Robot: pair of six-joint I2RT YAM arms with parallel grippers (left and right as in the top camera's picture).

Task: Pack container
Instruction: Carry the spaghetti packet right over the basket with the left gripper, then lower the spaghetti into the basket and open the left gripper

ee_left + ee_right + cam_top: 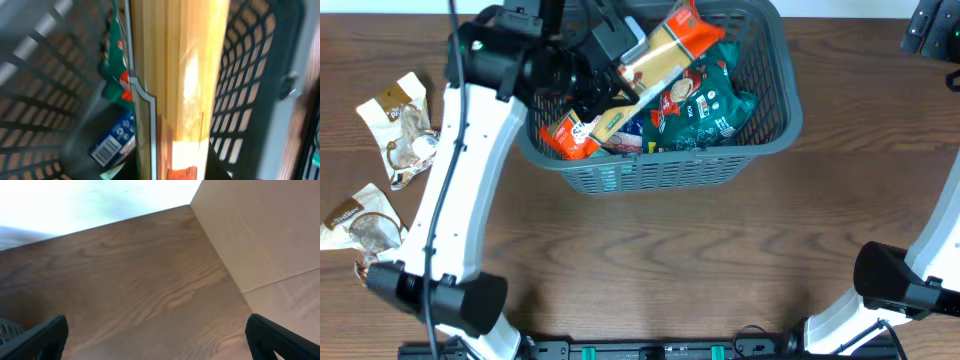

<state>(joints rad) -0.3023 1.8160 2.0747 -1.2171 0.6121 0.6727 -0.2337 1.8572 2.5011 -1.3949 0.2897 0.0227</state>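
The pasta packet [190,75] pressed close at the left gripper [605,78] is glossy clear film, shining where the light catches it. The container [720,165] around it is matt dark grey plastic. The green packet [712,100] beside it looks glossy too. Beyond the matt black right fingers [45,335] lie the smooth brown wood-grain table [140,270] and a pale board [260,235], perhaps cardboard.
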